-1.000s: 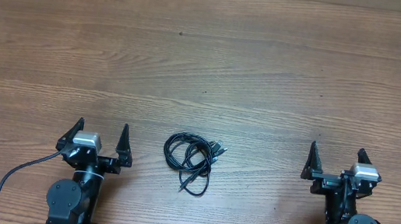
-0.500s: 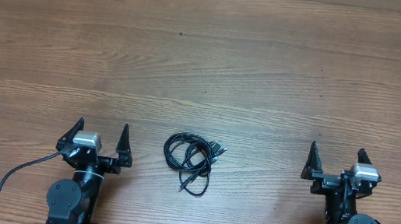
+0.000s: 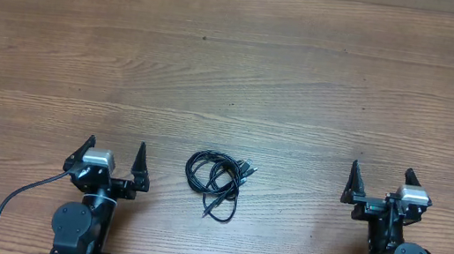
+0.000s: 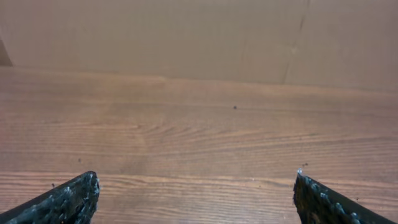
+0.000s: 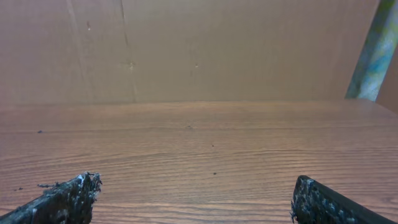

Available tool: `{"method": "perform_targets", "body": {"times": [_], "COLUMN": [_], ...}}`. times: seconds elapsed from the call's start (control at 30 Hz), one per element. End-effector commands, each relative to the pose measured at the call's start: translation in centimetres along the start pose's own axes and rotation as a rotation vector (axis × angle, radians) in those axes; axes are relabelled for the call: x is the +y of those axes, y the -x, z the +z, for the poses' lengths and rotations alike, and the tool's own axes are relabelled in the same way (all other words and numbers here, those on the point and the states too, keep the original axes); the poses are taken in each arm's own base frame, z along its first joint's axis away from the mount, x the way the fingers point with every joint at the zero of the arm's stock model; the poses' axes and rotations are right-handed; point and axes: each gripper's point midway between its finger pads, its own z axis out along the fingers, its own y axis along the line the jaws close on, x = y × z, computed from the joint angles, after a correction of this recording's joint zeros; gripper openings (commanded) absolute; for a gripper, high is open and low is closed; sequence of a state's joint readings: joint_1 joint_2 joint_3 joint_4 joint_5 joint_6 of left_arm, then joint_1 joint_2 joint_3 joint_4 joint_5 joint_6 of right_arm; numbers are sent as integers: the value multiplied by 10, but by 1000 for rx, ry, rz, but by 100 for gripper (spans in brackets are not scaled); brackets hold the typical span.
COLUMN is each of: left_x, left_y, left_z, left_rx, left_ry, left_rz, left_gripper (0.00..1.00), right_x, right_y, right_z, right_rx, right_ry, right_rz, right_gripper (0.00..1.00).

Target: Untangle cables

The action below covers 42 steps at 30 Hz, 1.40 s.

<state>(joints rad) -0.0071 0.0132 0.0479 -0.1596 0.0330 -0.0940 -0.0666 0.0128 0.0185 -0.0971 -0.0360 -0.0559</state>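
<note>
Left hand [image 3: 115, 142] beside cables [image 3: 212, 180], plugs [image 3: 247, 168] rightward

Black cables [image 3: 213, 178] with silvery plug tips, reddish-brown table [image 3: 235, 66] with fine darker wood grain, black left gripper [image 3: 115, 142] and right gripper [image 3: 382, 170] either side of the cables, plain tan wall [image 4: 155, 31]

Item 1. Small knotted bundle of thin black cables [image 3: 217, 182] on the brown wood-grain tabletop [image 3: 234, 75]: showing too small from overhead for counting strands or tracing crossings; plug ends [image 3: 245, 167] are blurring together.

Item 2. Black textured fingers [image 4: 71, 200] of the left gripper [image 3: 115, 143]: running off the wrist view's lower edge.

Item 3. Right gripper [image 3: 382, 172] fingers [image 5: 65, 200]: likewise being cropped.

Item 4. Black arm bases [image 3: 79, 231] and thick black cord [image 3: 16, 200]: being cut by the overhead view's bottom edge.

Item 5. Pale green-blue strip [image 5: 373, 56], right wrist view: blurring beyond identification.
</note>
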Motion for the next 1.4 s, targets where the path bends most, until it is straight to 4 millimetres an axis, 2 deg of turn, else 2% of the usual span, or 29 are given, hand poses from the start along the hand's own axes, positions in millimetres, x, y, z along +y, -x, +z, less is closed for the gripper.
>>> {"method": "perform_targets", "body": {"times": [0.0,0.4,1.1,1.37], "left_x": [-6,-12,-12,-12], "left_y": [17,22,26,24], "left_z": [-7,-13,-21,-16], "left_rx": [-19,11,49,116], "left_ry": [-21,-52,-49,-47], "left_rz": [29,52,72,87], "left_gripper": [100,100,100,100], "right_x": [-3,-3,-3,-3], "right_y": [0,0,0,0], "right_z": [0,0,0,0], "right_rx": [-4,-4,-4,-4], "right_ry": [-16,-16,-16,-16], "right_rz": [4,4,4,4], "right_gripper": [100,100,100,100]}}
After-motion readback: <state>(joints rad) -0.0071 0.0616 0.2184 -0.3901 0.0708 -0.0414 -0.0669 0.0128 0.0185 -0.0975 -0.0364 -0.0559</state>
